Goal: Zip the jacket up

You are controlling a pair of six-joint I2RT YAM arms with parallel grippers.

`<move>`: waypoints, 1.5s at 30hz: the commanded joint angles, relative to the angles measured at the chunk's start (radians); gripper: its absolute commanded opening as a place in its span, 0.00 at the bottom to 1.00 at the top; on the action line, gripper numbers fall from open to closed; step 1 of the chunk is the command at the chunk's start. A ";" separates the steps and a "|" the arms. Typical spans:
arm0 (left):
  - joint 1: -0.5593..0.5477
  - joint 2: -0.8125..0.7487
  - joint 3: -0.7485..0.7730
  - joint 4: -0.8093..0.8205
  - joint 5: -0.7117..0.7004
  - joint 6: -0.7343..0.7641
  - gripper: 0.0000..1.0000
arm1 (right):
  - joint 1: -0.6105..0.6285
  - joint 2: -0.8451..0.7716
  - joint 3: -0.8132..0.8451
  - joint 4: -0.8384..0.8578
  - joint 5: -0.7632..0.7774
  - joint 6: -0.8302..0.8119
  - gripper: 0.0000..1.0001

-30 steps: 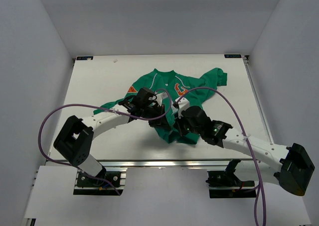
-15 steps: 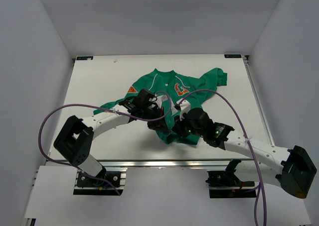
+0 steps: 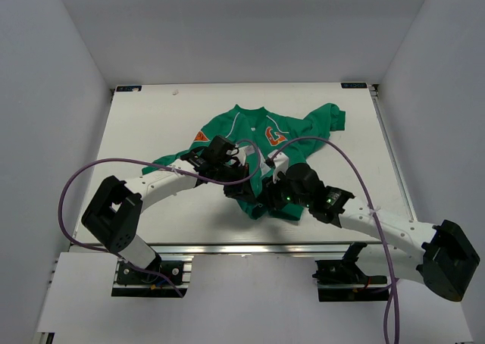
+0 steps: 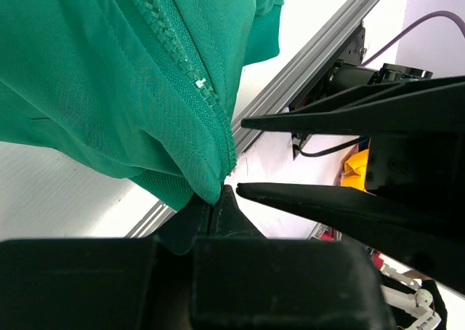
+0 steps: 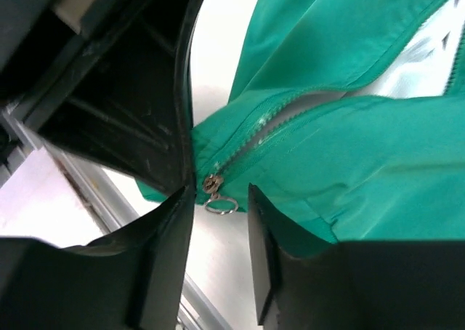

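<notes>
The small green long-sleeved track jacket (image 3: 250, 128) lies mid white surface (image 3: 151, 124). My left jaws clamp its hem, and my right jaws stand apart around the silver zip pull (image 5: 219, 203). If I close off-centre, I risk pinching fabric instead.

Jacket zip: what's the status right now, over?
Left fingers shut on jacket hem. Right fingers open, straddling zip pull, not gripping. Pull at the bottom, jacket unzipped. Nothing blocking.
</notes>
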 commanded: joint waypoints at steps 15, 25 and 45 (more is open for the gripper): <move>-0.006 -0.043 0.043 0.000 0.060 0.009 0.00 | -0.002 -0.010 -0.028 0.019 -0.046 -0.135 0.57; -0.006 -0.057 0.030 0.009 0.067 0.004 0.00 | 0.000 0.062 0.015 0.076 -0.092 -0.135 0.49; -0.004 -0.046 0.024 -0.020 0.021 0.020 0.00 | 0.000 -0.054 0.018 -0.045 -0.057 -0.063 0.00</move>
